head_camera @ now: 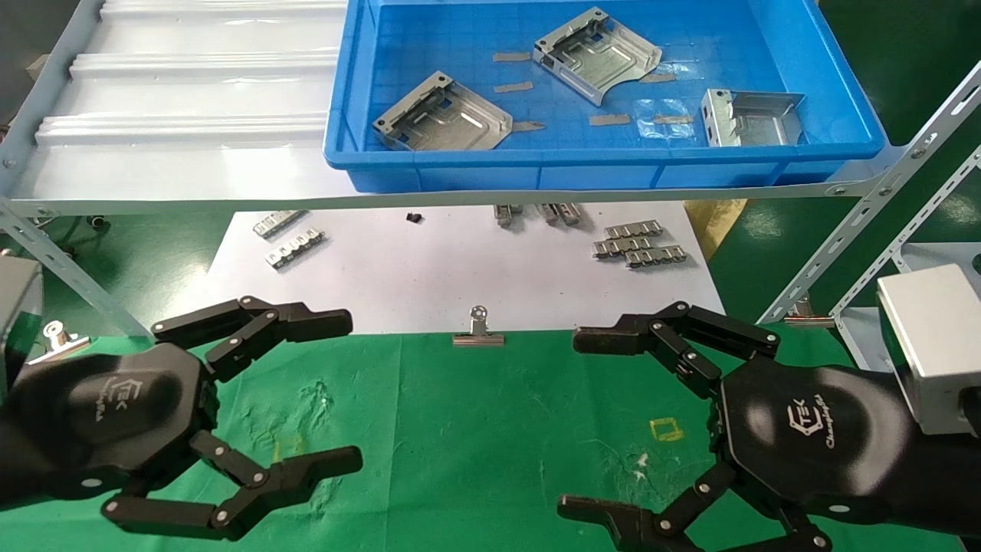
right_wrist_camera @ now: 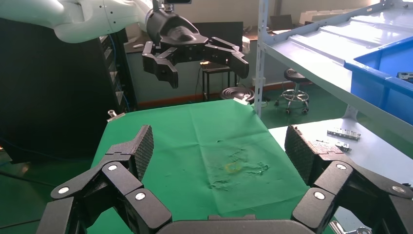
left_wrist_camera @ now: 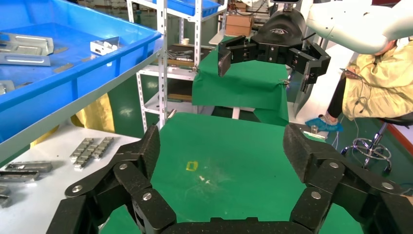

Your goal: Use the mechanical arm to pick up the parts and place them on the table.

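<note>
At the lower left of the head view the left gripper (head_camera: 253, 399) is seen above the table (head_camera: 475, 429), its black fingers spread wide apart and nothing held between them; the same spread is shown in its own wrist view (left_wrist_camera: 221, 146). No part is found on the green cloth, so the task is judged to be at its very beginning, with nothing placed yet. In the upper middle of the frame a blue bin (head_camera: 337, 146) is standing on a raised shelf, and three parts are lying inside it: one near the bin's front left (head_camera: 442, 121), one higher in the centre (head_camera: 596, 55), and one at the right (head_camera: 755, 117). All three are still to be picked up and brought down. Below the shelf, a white sheet (head_camera: 429, 268) carries small ribbed strips (head_camera: 634, 244), and a binder clip (head_camera: 478, 331) sits at its near edge. At the lower right the right gripper (head_camera: 636, 418) is held over the cloth, its fingers also apart and empty, well away from the bin
</note>
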### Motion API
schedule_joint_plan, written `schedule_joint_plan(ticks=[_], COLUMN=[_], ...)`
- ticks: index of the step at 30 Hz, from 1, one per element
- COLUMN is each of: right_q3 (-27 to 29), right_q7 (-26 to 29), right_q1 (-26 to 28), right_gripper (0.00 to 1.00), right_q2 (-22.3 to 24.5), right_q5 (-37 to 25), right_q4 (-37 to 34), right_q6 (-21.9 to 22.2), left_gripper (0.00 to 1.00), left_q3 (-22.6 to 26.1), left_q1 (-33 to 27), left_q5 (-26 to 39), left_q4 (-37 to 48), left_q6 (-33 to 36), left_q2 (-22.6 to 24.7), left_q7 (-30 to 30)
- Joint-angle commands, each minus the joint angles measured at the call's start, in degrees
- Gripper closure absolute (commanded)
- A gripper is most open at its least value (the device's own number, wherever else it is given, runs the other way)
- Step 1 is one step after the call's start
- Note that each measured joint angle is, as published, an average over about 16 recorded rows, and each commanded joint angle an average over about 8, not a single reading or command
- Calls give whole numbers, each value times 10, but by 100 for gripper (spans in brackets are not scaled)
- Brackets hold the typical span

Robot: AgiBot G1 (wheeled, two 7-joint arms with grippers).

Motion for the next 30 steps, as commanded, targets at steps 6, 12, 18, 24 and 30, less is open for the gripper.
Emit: schedule_joint_plan(ticks=[6, 12, 18, 24, 30], right_q3=[0, 0, 0, 0, 0], right_q7=[0, 0, 0, 0, 0], right_q1=[0, 0, 0, 0, 0], right_gripper=[0, 0, 0, 0, 0], right_q2=[0, 0, 0, 0, 0], right_q5=[0, 0, 0, 0, 0], right_q4=[0, 0, 0, 0, 0], right_q6=[0, 0, 0, 0, 0], left_gripper=[3, 63, 13, 0, 0], left_q3=[0, 0, 0, 0, 0], left_q1=[0, 0, 0, 0, 0], left_q5=[0, 0, 0, 0, 0], left_q4=[0, 0, 0, 0, 0], left_q6=[0, 0, 0, 0, 0], left_q2=[0, 0, 0, 0, 0], left_q7=[0, 0, 0, 0, 0])
